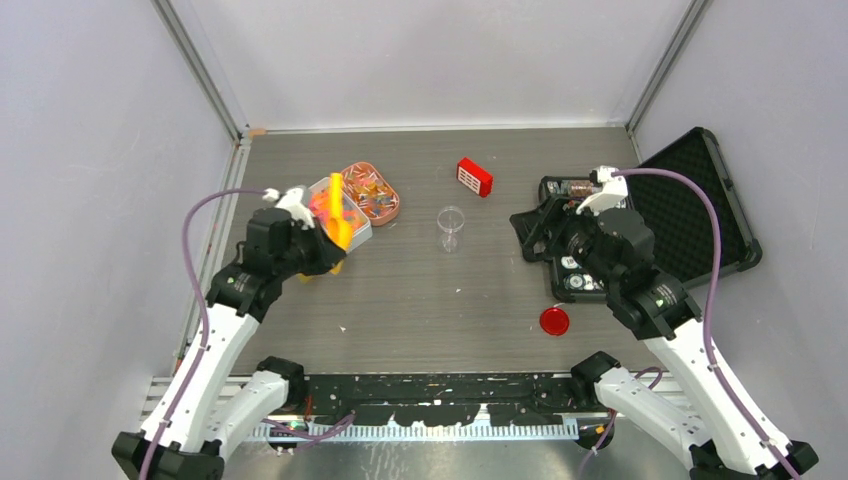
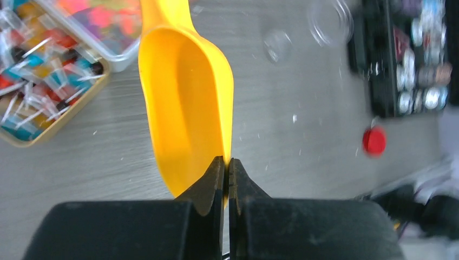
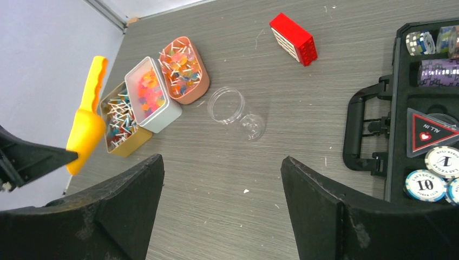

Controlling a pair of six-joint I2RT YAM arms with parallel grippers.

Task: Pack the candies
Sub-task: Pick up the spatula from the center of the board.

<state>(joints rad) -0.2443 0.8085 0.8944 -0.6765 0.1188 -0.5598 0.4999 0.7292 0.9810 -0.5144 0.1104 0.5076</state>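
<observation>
A grey wood-grain table (image 1: pixel 420 290) stands between pale walls. The left gripper (image 2: pixel 227 165) is clamped on the rim of an empty yellow plastic scoop (image 2: pixel 184 92), held over the trays, probably to pass to the right gripper. The candies (image 3: pixel 147 91) fill a white rectangular tray (image 3: pixel 165 116), a tan tray (image 3: pixel 135 145) and a pink oval tray (image 3: pixel 190 98). A clear plastic jar (image 3: pixel 227 105) waits empty in the middle. The right gripper (image 3: pixel 222 165) hangs with its fingers wide apart, holding nothing.

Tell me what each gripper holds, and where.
Left gripper pinches the scoop by its bowl's rim; right gripper open, empty.
</observation>
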